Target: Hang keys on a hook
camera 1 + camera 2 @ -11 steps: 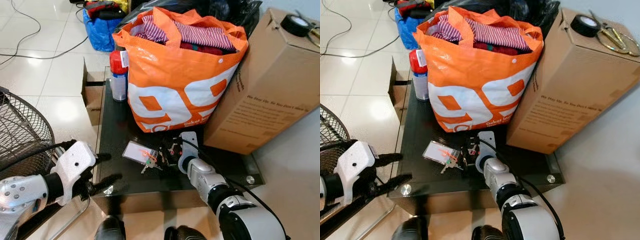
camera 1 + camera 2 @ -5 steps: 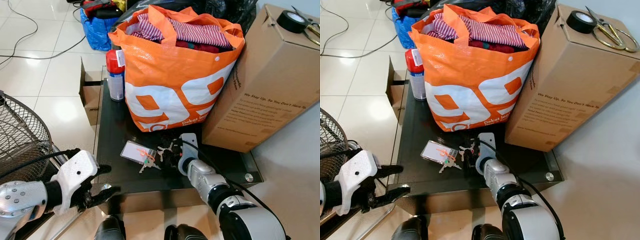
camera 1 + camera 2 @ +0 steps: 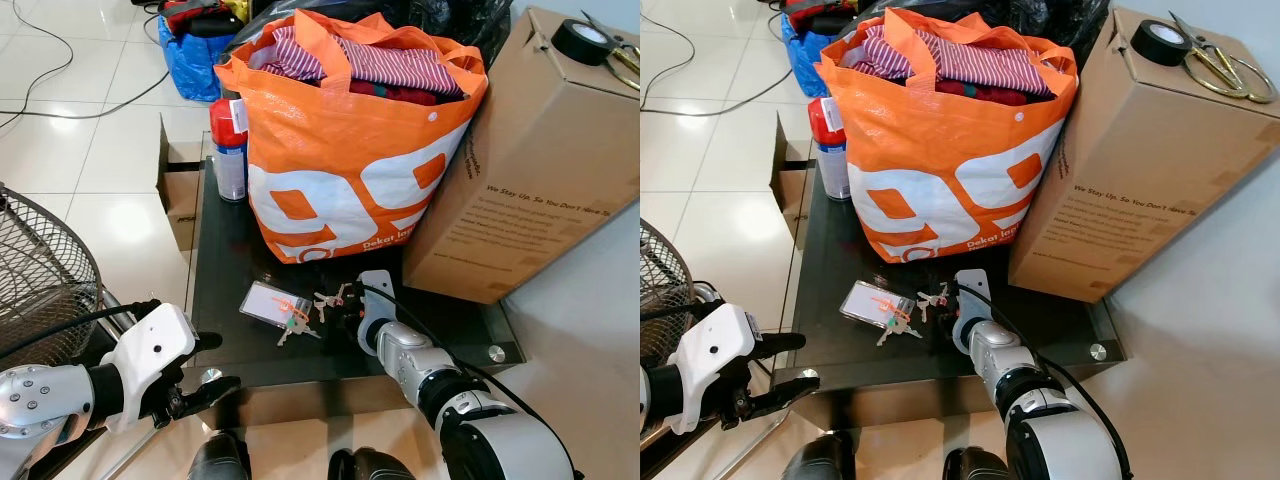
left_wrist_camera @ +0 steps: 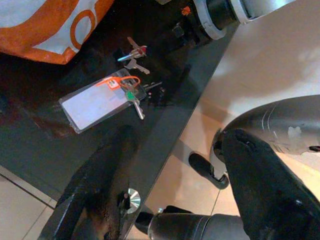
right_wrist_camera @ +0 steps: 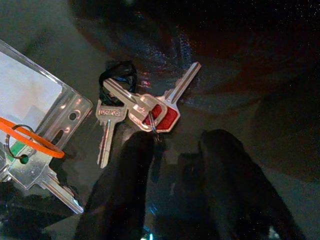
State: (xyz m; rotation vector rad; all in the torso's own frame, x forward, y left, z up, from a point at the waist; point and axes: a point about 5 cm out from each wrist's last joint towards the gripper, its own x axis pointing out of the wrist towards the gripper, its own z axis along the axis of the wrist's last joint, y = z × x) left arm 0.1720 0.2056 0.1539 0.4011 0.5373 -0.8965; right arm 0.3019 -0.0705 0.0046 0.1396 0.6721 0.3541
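A bunch of keys (image 5: 145, 107) lay flat on a black glass table (image 3: 230, 260), just beside a clear card holder (image 3: 270, 301) and in front of an orange bag (image 3: 350, 150). The right gripper (image 5: 172, 165) hovered at the keys — fingers slightly apart, holding nothing. The left gripper (image 3: 205, 365) — fingers spread — hung off the table's near corner.

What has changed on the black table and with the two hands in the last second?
The left hand has stayed at the front edge of the black glass table, fingers open. The right hand stays low beside the red-headed key bunch, fingers open around its ring, not yet closed on it. The clear card holder with orange loop and the orange shopping bag have not moved.
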